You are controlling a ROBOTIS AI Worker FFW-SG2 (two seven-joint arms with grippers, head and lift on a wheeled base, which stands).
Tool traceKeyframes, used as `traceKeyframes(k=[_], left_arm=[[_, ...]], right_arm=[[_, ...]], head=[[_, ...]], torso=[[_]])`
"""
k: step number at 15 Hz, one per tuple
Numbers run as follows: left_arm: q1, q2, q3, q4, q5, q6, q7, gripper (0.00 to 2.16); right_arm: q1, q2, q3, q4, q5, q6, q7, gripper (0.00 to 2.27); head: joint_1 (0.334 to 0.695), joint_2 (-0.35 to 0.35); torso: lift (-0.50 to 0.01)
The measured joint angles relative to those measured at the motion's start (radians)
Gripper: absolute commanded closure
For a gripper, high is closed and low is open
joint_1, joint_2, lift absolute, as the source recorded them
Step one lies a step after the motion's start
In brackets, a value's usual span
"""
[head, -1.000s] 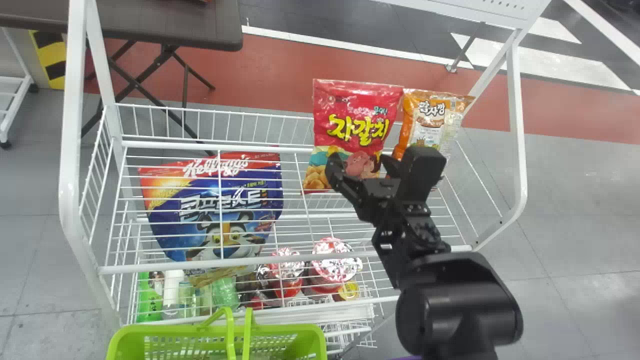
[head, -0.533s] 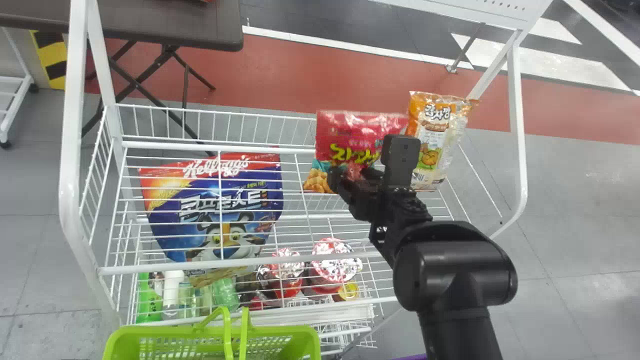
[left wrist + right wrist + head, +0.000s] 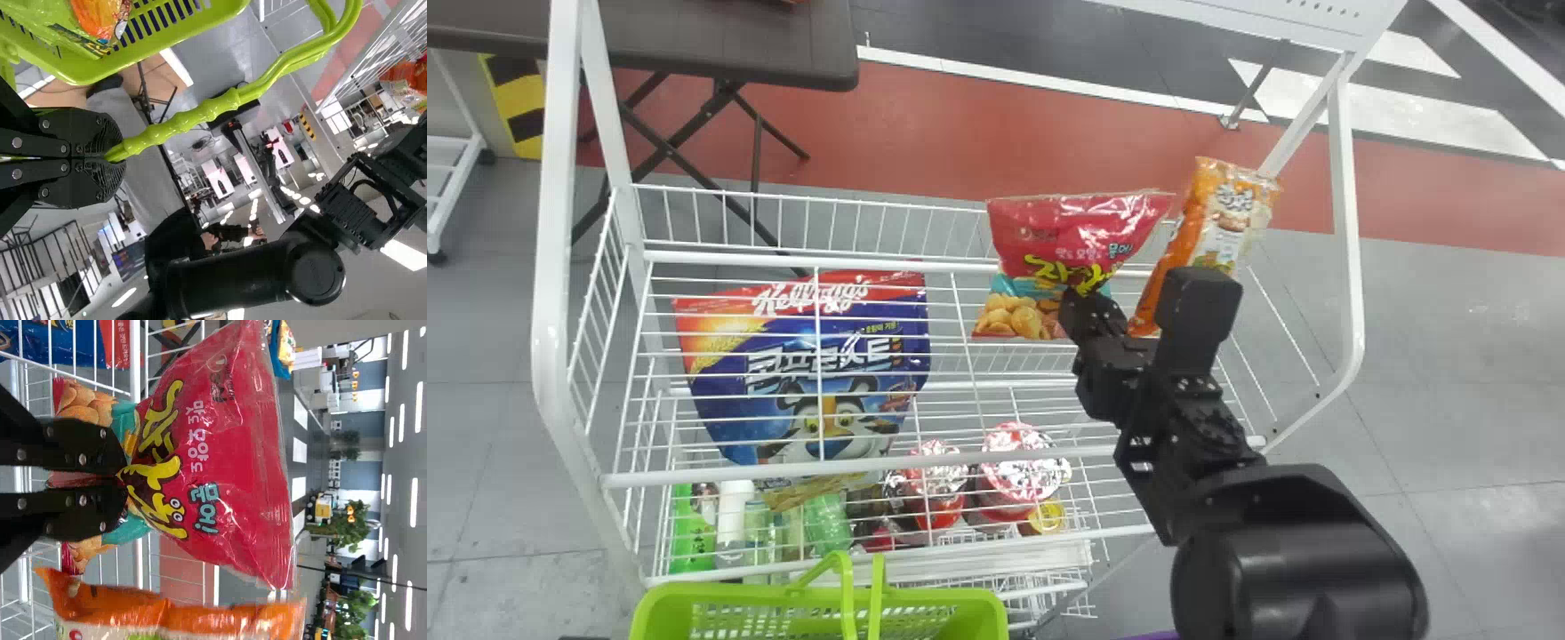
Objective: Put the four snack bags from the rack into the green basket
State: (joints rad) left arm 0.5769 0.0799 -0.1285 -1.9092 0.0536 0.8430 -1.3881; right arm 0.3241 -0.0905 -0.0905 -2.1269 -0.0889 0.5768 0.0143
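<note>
Right gripper (image 3: 1081,307) pinching the red snack bag (image 3: 1080,227) at the rack (image 3: 889,463), green basket (image 3: 734,594) at the near left.
The left gripper (image 3: 110,157) has its fingers closed round the basket's handle (image 3: 180,125); an orange packet (image 3: 100,15) lies inside the basket. Next comes the blue cereal bag (image 3: 845,351) on the rack, then the red bag, the right fingers closed on its lower front, and just beside it the orange snack bag (image 3: 1214,213), tilted.
</note>
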Motion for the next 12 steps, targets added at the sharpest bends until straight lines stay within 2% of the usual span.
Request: traceKeyframes(k=[3,7,10,12], left_arm=[[-0.002,0.0,0.0,0.002,0.002,-0.001,0.0,2.03],[-0.002,0.001,0.001,0.002,0.006,-0.001,0.0,2.03],[0.005,0.0,0.007,0.004,0.01,-0.005,0.003,2.03],[0.011,-0.003,0.011,0.004,0.012,-0.016,0.01,2.03]], right_arm=[[0.122,0.0,-0.017,-0.187,-0.032,0.122,0.054,2.22],[0.235,0.0,-0.108,-0.423,-0.168,0.605,0.188,2.22],[0.279,0.0,-0.145,-0.509,-0.223,0.941,0.227,2.22],[0.298,0.0,-0.177,-0.519,-0.261,0.985,0.283,2.22]], head=[[0.695,-0.35],[0.695,-0.35],[0.695,-0.35],[0.695,-0.35]], torso=[[-0.007],[-0.007],[-0.007],[-0.007]])
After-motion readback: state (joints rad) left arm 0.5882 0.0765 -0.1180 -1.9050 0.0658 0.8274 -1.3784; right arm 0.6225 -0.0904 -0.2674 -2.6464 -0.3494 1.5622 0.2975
